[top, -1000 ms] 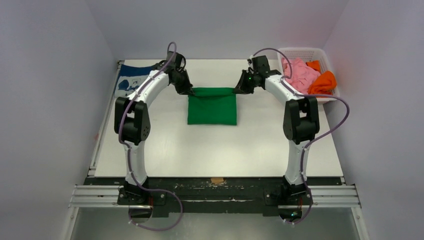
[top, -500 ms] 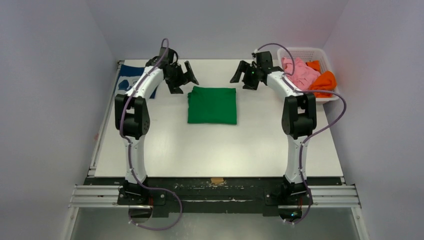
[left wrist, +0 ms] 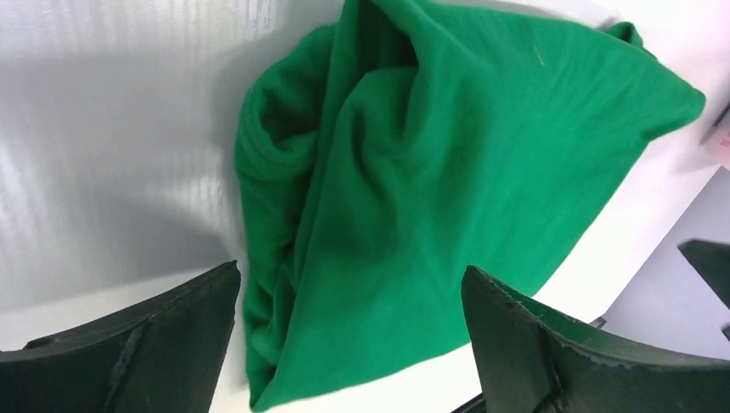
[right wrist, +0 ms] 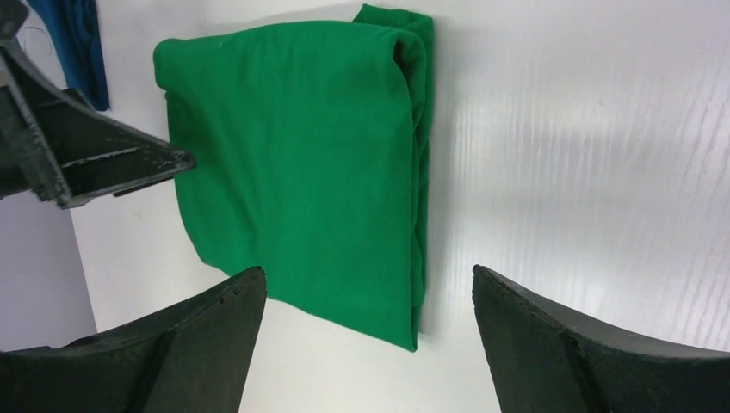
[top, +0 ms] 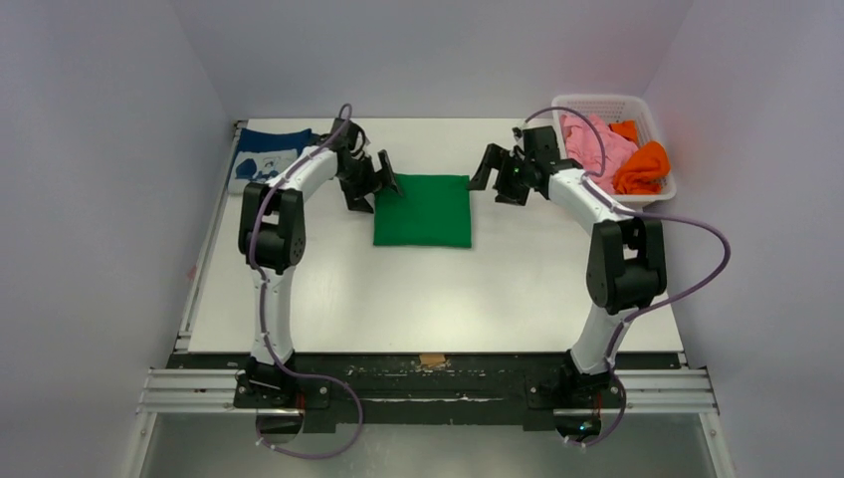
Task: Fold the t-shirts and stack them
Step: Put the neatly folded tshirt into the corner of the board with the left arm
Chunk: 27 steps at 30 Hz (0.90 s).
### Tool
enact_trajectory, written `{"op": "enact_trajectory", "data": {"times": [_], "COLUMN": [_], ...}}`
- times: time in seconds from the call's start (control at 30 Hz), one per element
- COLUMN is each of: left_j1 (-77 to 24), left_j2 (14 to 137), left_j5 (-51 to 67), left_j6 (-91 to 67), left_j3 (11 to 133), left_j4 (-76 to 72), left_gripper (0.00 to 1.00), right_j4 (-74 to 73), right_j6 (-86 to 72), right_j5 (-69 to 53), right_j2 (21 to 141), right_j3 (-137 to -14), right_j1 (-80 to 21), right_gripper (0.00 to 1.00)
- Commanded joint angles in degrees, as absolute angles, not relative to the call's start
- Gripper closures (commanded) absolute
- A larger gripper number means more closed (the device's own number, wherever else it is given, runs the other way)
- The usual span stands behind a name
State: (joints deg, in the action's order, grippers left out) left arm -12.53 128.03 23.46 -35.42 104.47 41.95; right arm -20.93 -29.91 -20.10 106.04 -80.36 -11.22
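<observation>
We see the green t-shirt (top: pixel 422 210) folded between our wide, empty left pincer (top: pixel 378 194) and right pincer (top: pixel 493 187). Stacking remains, plus the pink t-shirt (top: pixel 594 142) and orange t-shirt (top: pixel 645 164) beyond the right one.

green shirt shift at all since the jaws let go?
No. The green t-shirt lies in the same spot as one second ago, judged against the table's near edge and the basket.

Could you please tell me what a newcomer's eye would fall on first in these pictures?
The bright green t-shirt, folded into a rectangle, lies mid-table toward the far side. The left gripper and right gripper hang open beside its far corners. At the far right corner, a white basket holds pink cloth and orange cloth.
</observation>
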Motion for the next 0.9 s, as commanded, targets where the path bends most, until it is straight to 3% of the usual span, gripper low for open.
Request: {"op": "enact_trajectory", "data": {"times": [0.0,0.17,0.23,0.47,0.87], "left_j1": [-13.55,-15.06,-16.08,-16.73,-16.48], "left_j2": [130.85,135.03,135.55,137.55,127.80], "left_j5": [25.77,26.20,25.31,22.05,-0.50], "left_j6": [-37.83,-40.09,-40.66,-40.33,-26.30], "left_j3": [105.89,109.31,110.18,115.09,118.82], "left_j4": [38.25,38.02,37.30,40.18,49.23], "left_gripper": [0.05,0.14,0.22,0.98,1.00], "right_j4": [-18.61,-18.80,-18.70,-18.51,-19.05], "right_j6": [-28.85,-27.92,-27.48,-26.20,-24.40], "right_j5": [-18.19,-17.71,-17.92,-17.50,-8.93], "right_j2": [100.06,95.59,94.02,89.83,85.49], "right_j3": [-78.34,-75.58,-74.81,-73.47,-71.27], "right_j1": [-10.99,-10.38,-10.16,-9.59,-9.36], "right_gripper": [0.12,0.13,0.13,0.14,0.12]}}
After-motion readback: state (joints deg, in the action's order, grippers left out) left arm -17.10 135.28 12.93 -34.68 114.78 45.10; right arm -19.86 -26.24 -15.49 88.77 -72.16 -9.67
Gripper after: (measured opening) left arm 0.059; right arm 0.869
